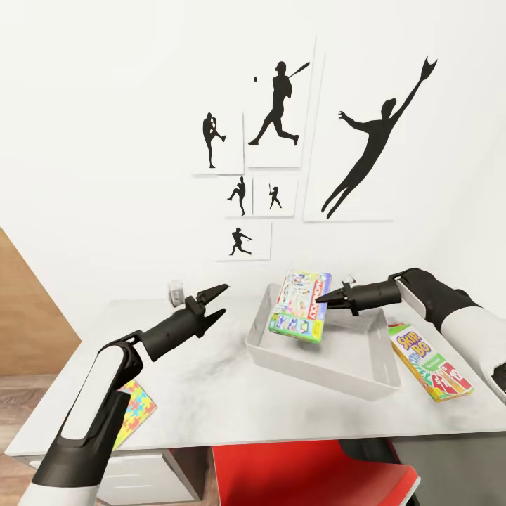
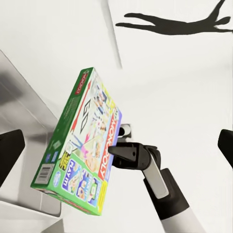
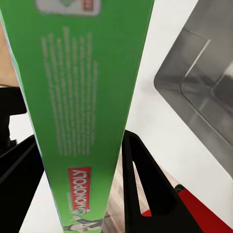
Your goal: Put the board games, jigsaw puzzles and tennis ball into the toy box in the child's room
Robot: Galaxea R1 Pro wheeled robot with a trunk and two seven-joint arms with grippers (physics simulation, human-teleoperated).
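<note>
My right gripper point(image 1: 323, 299) is shut on the edge of a green-edged Monopoly board game point(image 1: 301, 307), holding it tilted over the far left part of the light grey toy box point(image 1: 330, 365). In the right wrist view its green side point(image 3: 87, 121) sits between the black fingers point(image 3: 145, 184). The left wrist view shows the game point(image 2: 82, 145) and the right gripper point(image 2: 116, 151) side on. My left gripper point(image 1: 223, 299) hangs open above the table point(image 1: 211, 379), left of the toy box. A yellow-orange Skip-Bo board game point(image 1: 429, 362) lies right of the toy box. A jigsaw puzzle point(image 1: 137, 411) lies partly under my left arm.
A small camera is mounted on the left gripper. A red chair point(image 1: 309, 474) is tucked under the front edge. White drawers point(image 1: 140, 478) show below the table. Baseball silhouette pictures point(image 1: 277, 105) hang on the white wall.
</note>
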